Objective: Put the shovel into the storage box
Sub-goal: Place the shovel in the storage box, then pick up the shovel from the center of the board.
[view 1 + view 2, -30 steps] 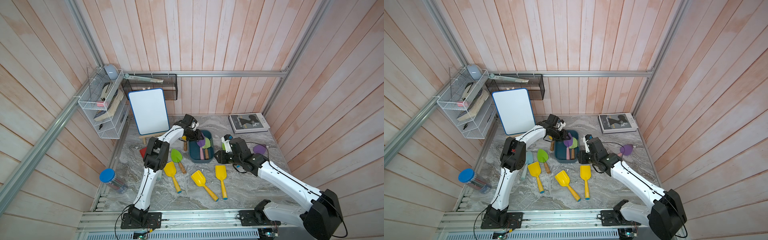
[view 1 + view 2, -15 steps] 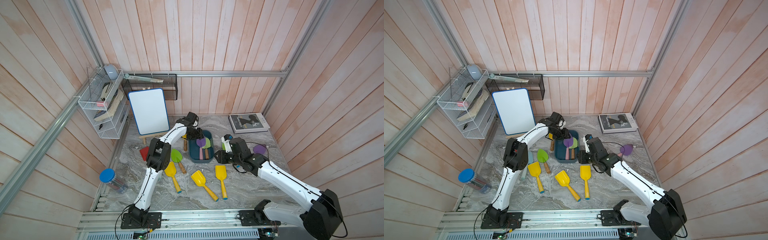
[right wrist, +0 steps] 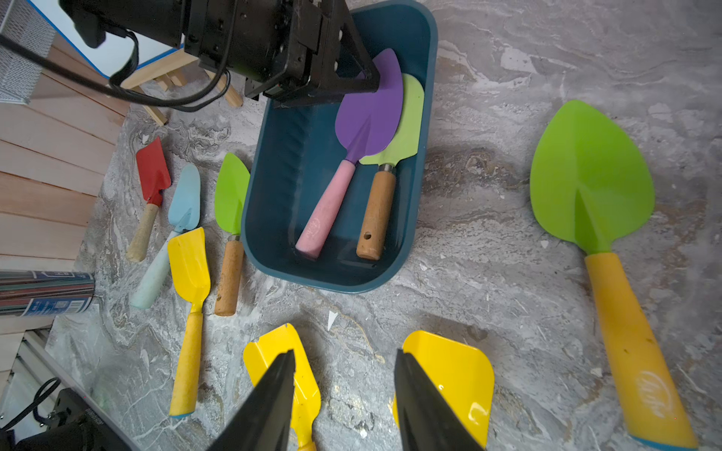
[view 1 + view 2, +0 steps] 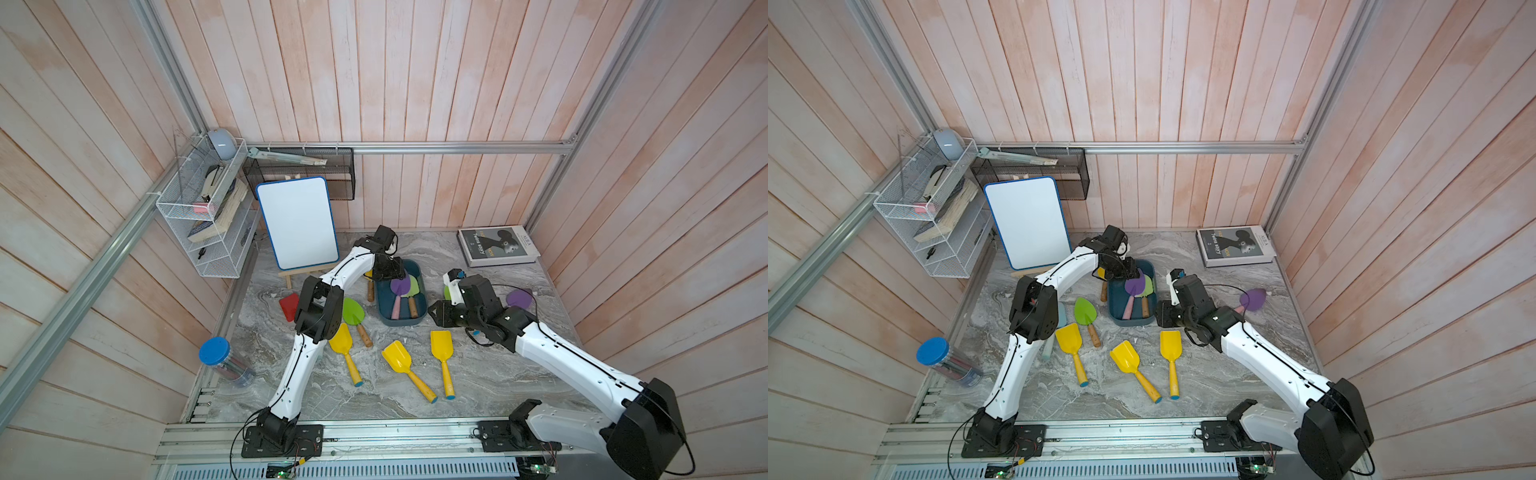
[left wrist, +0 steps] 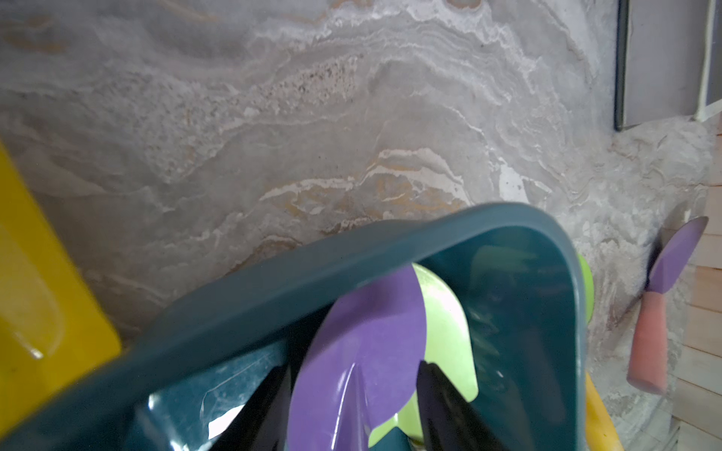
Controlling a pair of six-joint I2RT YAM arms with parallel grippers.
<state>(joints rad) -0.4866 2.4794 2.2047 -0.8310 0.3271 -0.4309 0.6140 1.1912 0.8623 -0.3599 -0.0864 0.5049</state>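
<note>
The teal box (image 3: 324,283) sits upright on the table (image 3: 488,234), and a purple shovel (image 3: 371,113) with a pink handle lies lengthwise inside, its blade overlapping a pale green shovel (image 3: 410,117) with a wooden handle.

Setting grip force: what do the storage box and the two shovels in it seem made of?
The storage box looks like moulded plastic: teal, semi-gloss, rounded rolled rim. The purple shovel has a glossy blade, painted metal or plastic, and a matte pink handle, maybe plastic. The light-green shovel has a speckled brown handle, likely wood, with a metal-looking ferrule.
</note>
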